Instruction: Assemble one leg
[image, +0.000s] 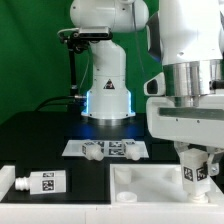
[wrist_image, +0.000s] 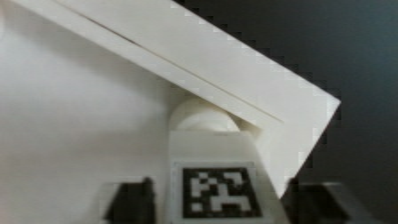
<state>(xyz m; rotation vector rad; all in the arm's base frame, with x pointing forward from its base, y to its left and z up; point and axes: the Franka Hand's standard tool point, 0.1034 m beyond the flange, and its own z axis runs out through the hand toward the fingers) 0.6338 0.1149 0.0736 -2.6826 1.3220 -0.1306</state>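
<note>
My gripper (image: 197, 176) is opening around an upright white leg (image: 195, 171) with a black-and-white tag at the exterior view's lower right. The leg stands over the wide white tray-like board (image: 140, 182), near its right side. In the wrist view the gripper (wrist_image: 222, 206) shows a dark finger on each side of the tagged leg (wrist_image: 217, 180). The leg's rounded far end sits at a corner of the board (wrist_image: 80, 120), against its raised rim. I cannot tell whether the end touches the board.
A second tagged leg (image: 40, 183) lies on the black table at the exterior view's lower left. The marker board (image: 107, 149) lies in front of the arm's base (image: 108, 95). A green wall stands behind.
</note>
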